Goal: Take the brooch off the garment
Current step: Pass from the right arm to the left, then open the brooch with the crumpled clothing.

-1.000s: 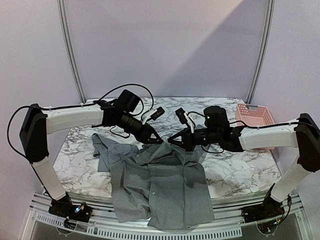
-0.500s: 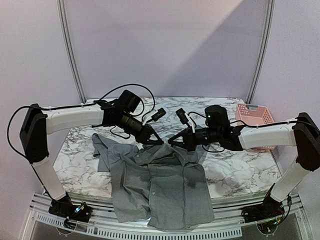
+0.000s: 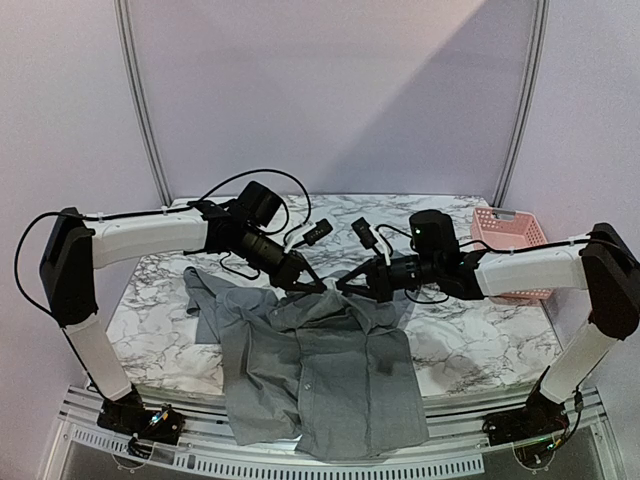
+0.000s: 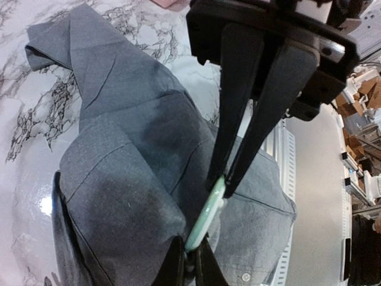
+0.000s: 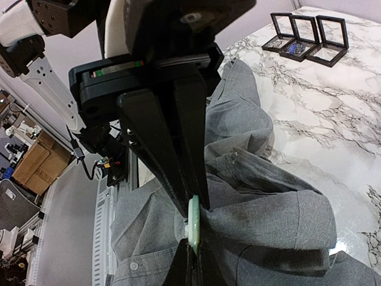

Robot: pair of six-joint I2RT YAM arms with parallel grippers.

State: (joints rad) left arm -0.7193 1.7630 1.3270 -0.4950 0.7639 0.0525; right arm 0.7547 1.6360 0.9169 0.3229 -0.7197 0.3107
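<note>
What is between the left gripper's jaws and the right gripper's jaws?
A pale green brooch, edge-on, bridges them: left gripper and right gripper both pinch it over the grey shirt. Both wrist views show it.

Brooch point(image 4: 205, 217) edge-on only, face hidden; too small fr top.

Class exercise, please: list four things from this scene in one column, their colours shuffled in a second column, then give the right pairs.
Things:
1. shirt
2. brooch
3. basket
4. table

Colours:
A. pink
B. white marble with dark veins
C. grey
D. pale green

Pairs: 1-C; 2-D; 3-A; 4-B
</note>
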